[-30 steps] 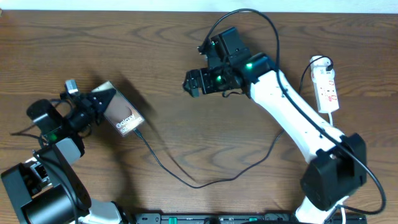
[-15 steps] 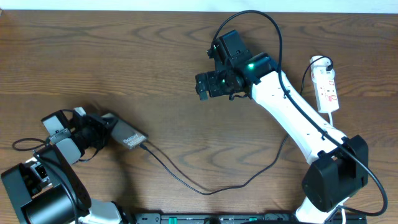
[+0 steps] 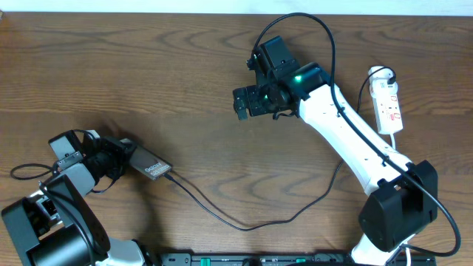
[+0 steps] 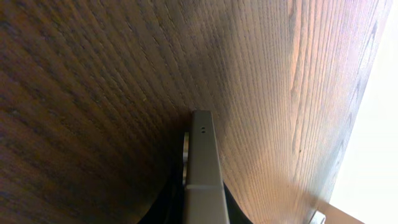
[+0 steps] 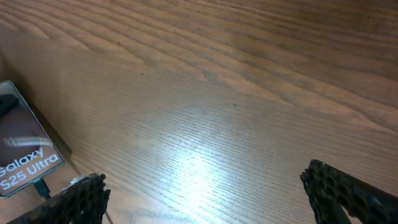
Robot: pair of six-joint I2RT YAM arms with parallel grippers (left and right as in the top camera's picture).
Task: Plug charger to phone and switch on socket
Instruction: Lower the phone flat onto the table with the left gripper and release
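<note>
The socket (image 3: 389,103) lies at the right edge of the counter (image 3: 148,74), long side running 12 to 6. It sits at 3 o'clock from the right claw (image 3: 242,103), which is nearer, spread wide and empty. The left claw (image 3: 124,157) squeezes the phone (image 3: 151,167).

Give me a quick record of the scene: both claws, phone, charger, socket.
left claw: shut on phone
right claw: open, empty, over mid-table
phone: held at table's left side
charger: tip at phone's edge, looks plugged in
socket: near table's right edge, untouched
</note>
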